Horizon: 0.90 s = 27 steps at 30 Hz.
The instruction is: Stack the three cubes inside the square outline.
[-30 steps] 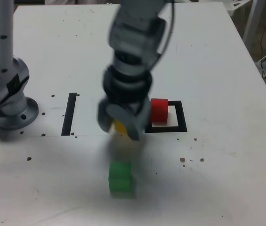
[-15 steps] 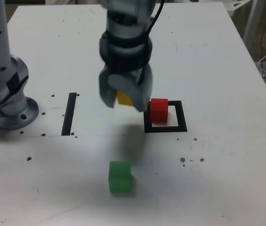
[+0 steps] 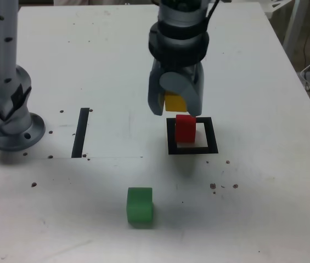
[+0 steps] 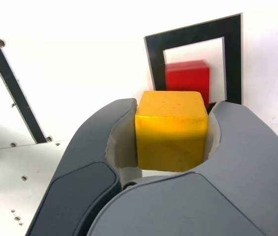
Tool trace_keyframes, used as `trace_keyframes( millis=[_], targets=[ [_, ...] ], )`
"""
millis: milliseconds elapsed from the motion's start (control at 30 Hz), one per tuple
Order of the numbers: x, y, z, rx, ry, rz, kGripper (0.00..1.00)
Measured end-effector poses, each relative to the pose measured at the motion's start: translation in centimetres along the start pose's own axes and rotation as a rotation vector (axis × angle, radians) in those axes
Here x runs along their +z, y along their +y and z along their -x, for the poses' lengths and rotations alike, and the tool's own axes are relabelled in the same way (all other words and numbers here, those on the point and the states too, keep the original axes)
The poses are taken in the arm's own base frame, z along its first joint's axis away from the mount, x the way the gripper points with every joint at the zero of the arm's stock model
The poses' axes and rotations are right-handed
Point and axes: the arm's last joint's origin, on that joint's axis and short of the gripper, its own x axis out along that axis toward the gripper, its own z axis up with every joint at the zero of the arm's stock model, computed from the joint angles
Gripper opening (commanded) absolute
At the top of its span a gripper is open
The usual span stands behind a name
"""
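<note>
The fingers (image 4: 170,132) are closed on the yellow cube (image 4: 170,135), pinching it between their pads, raised above the bench (image 3: 111,219). The red cube (image 3: 185,129) sits inside the black square outline (image 3: 212,137), up against its left side in the exterior view. In that view the yellow cube appears just above the red one; whether they touch, I cannot tell. The green cube (image 3: 140,205) rests on the bench, apart from the outline, nearer the camera and to the exterior view's left of it. A straight black tape strip (image 3: 80,132) lies farther left in that view.

Bright even light, white table (image 4: 94,54) washed out in the wrist view; soft faint shadows, red cube (image 4: 188,81) slightly blurred
</note>
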Motion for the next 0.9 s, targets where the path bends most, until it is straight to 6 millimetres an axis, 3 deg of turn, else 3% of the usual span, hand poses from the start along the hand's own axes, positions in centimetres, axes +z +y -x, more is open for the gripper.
trace_keyframes(
  millis=[900],
  targets=[
    [2.4, 0.9, -3.0, -0.057, 0.038, -0.005, 0.3]
  ],
)
